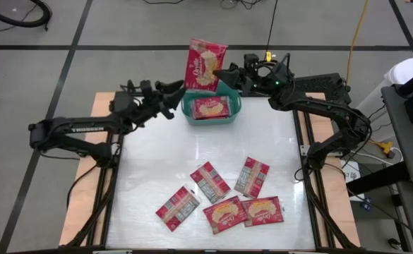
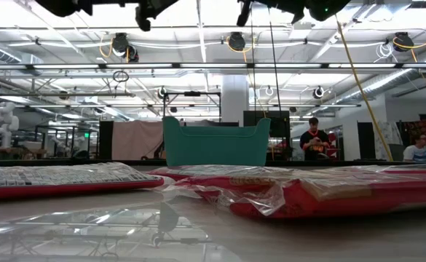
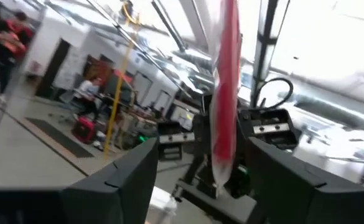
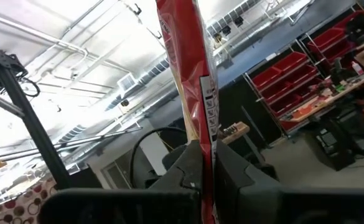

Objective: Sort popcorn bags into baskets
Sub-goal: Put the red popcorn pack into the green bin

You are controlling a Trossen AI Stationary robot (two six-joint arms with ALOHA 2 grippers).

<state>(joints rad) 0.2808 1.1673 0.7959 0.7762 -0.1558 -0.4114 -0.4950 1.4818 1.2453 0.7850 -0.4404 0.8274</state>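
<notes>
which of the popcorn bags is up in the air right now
The popcorn bag pinched upright in the right gripper, above the teal basket. One lies in the basket; five lie flat on the table.

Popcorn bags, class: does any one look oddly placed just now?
Yes. One popcorn bag stands on edge in the air above the teal basket, pinched by the right gripper; five others lie flat on the table.

A white tabletop [image 1: 164,162] on a wooden base is seen over grey floor tiles, a yellow cable [image 1: 356,32] is trailed across the floor, and two people [image 2: 314,142] and red shelving bins [image 4: 294,74] are observed in the room beyond.
</notes>
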